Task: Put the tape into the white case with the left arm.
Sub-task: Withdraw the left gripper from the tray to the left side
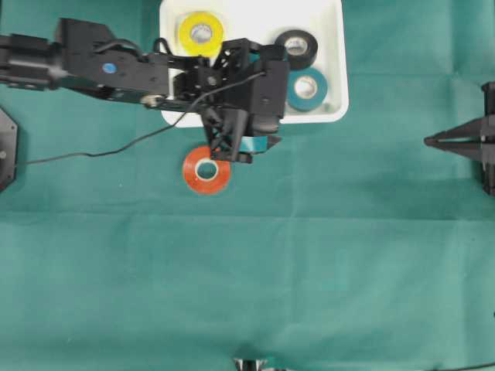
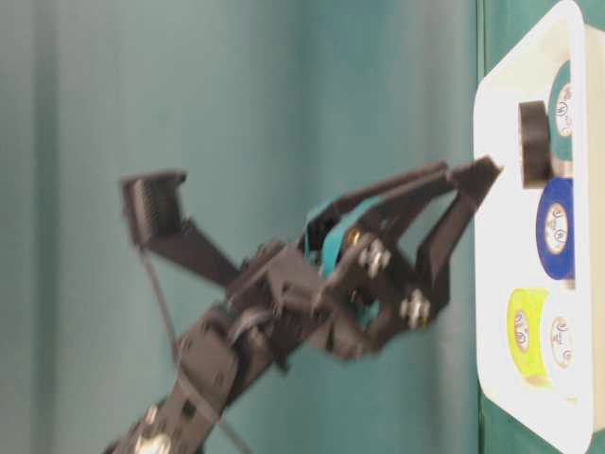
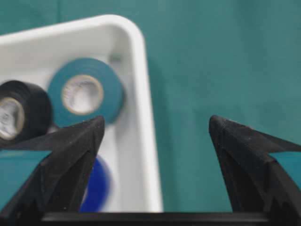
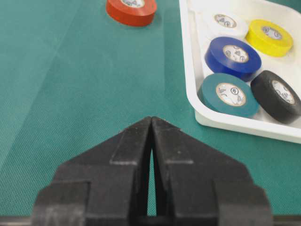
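A red-orange tape roll (image 1: 191,171) lies flat on the green cloth just in front of the white case (image 1: 341,85); the right wrist view shows this tape (image 4: 131,14) at its far edge. My left gripper (image 1: 249,145) hangs open and empty over the case's front rim (image 3: 141,94), beside and above the red-orange roll. One teal-striped finger (image 3: 70,155) is over the case, the other (image 3: 254,160) over the cloth. My right gripper (image 1: 430,141) rests shut and empty at the right edge.
Inside the case lie yellow (image 1: 201,32), black (image 1: 297,46), teal (image 1: 308,88), blue (image 4: 233,54) and white (image 4: 225,22) rolls. A thin cable (image 1: 93,153) trails across the cloth at the left.
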You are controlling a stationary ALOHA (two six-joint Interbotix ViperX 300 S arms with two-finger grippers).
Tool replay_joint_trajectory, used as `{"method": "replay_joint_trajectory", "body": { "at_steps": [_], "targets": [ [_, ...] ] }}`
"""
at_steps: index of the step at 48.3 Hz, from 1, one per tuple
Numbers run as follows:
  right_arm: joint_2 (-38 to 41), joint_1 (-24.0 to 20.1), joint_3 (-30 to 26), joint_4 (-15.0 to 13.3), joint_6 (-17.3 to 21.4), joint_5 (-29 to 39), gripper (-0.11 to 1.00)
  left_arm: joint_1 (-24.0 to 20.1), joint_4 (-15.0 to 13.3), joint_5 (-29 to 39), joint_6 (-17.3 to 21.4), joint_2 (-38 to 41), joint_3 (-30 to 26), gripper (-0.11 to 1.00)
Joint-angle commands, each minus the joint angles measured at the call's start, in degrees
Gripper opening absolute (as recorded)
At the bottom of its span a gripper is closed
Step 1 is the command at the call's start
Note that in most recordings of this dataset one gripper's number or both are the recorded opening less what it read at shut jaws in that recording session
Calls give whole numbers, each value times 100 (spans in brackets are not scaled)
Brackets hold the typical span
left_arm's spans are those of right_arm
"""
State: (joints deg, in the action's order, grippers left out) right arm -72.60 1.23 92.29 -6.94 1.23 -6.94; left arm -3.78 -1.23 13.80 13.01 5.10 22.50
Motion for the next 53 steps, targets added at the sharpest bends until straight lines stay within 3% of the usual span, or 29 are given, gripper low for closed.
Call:
{"method": "replay_joint_trajectory", "body": {
  "at_steps": [1, 23, 32, 53],
  "targets": [
    [97, 9, -44, -9, 0, -62, -9, 193, -9, -88, -114, -431, 149, 92],
    [88, 9, -44, -9, 0, -62, -9, 615, -26, -1292, -659, -1679, 1644, 92],
    [97, 9, -44, -9, 0, -62, -9, 642, -26, -1433, -844, -2153, 2136, 92],
    [97, 9, -44, -9, 0, -62, -9, 633, -26, -1591, -835, -3085, 3120, 91]
  ]
}}
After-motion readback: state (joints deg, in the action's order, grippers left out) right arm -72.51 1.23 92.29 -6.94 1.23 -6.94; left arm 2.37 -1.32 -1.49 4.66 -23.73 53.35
